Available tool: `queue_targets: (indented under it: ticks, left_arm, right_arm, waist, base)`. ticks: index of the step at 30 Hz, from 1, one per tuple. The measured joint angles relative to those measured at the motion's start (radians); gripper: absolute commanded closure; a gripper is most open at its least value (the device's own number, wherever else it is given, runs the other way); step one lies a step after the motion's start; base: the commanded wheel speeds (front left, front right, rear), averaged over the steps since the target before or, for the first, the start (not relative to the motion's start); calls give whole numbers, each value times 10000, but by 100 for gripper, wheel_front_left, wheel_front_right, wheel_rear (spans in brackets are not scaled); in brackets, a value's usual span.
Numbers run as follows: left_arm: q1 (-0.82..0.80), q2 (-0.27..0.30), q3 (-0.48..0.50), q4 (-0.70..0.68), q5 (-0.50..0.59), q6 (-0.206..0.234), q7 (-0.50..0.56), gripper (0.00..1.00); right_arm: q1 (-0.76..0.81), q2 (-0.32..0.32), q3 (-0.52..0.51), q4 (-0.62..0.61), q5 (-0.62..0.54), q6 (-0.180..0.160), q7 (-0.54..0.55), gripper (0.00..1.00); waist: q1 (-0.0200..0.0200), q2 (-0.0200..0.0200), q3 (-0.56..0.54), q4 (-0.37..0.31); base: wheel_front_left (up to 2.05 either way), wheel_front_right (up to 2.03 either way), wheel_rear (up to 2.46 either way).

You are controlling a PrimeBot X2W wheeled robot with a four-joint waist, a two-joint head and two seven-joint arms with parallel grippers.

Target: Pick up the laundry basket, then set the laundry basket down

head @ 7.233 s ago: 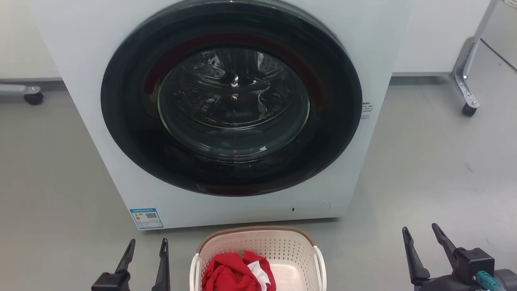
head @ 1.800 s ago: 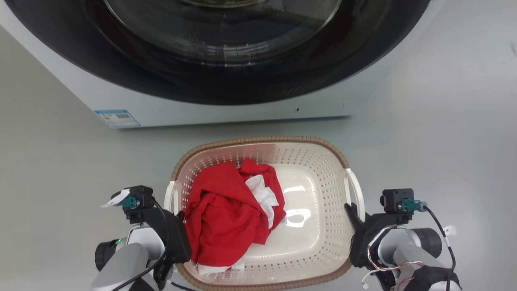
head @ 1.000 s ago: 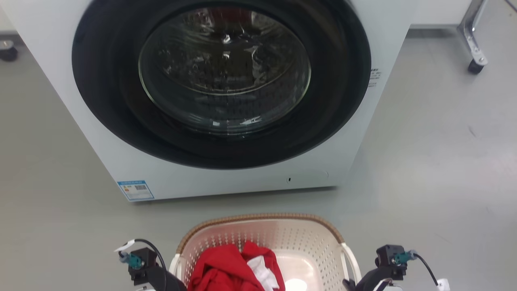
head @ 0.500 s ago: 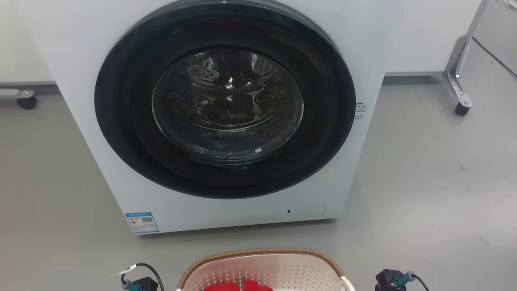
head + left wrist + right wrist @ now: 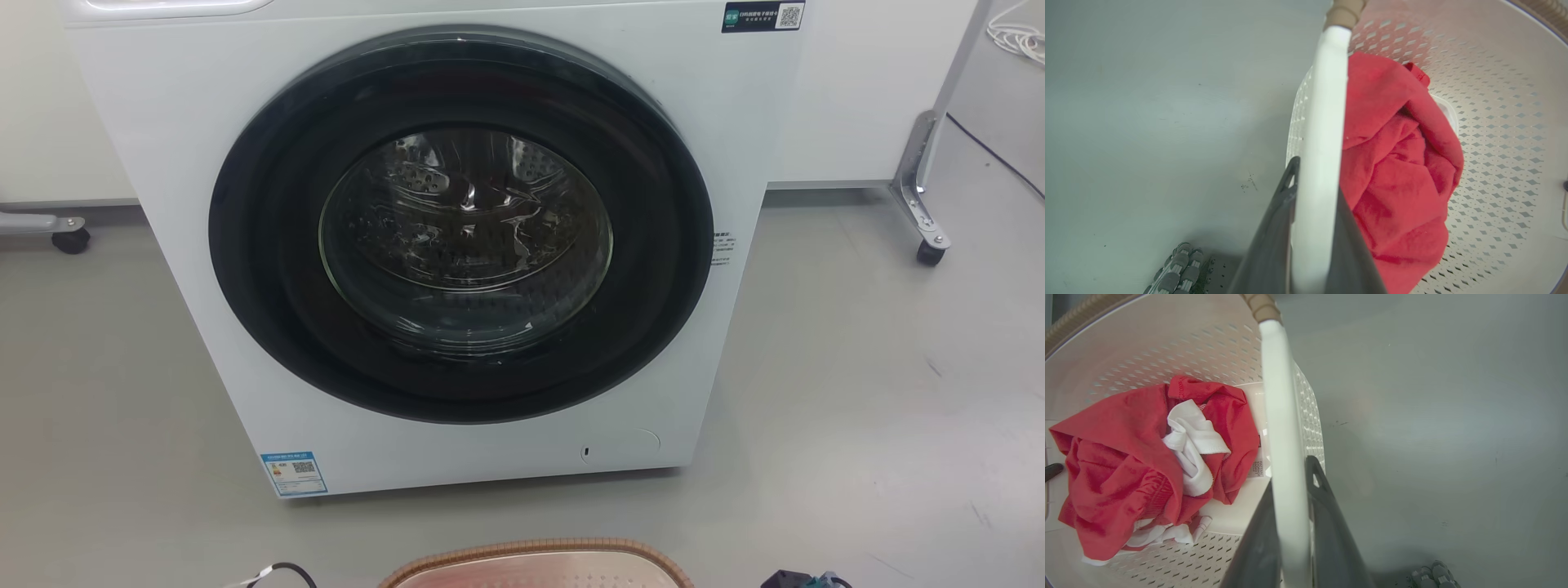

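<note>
The laundry basket (image 5: 535,559) shows as a strip of brown woven rim at the bottom edge of the head view, in front of the washing machine. My left gripper (image 5: 1314,179) is shut on the basket's white left handle (image 5: 1327,102), one dark finger on each side. My right gripper (image 5: 1290,473) is shut on the white right handle (image 5: 1280,396) the same way. Inside the perforated cream walls (image 5: 1167,351) lies a crumpled red garment (image 5: 1118,457) with a white cloth (image 5: 1192,449) folded into it. The red garment (image 5: 1396,171) sits against the left wall.
A white front-loading washing machine (image 5: 735,163) with its round dark door (image 5: 457,245) shut stands just beyond the basket. Castored metal legs stand at the far left (image 5: 69,241) and far right (image 5: 927,245). Grey floor (image 5: 882,392) spreads on both sides.
The head camera has swung upward, so the basket and both wrists slid down to the bottom edge of its view. Before that, both grippers had come in and closed on the handles.
</note>
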Motion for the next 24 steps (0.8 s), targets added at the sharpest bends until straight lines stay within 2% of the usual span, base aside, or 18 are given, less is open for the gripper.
queue_targets:
  ticks: [24]
  left_arm:
    - [22, -17, 6, -4, -67, 94, 203, 100]
  right_arm:
    - [51, -109, 188, -151, 378, 0, 230, 100]
  waist:
    - [1, 0, -54, -15]
  base:
    - [0, 0, 0]
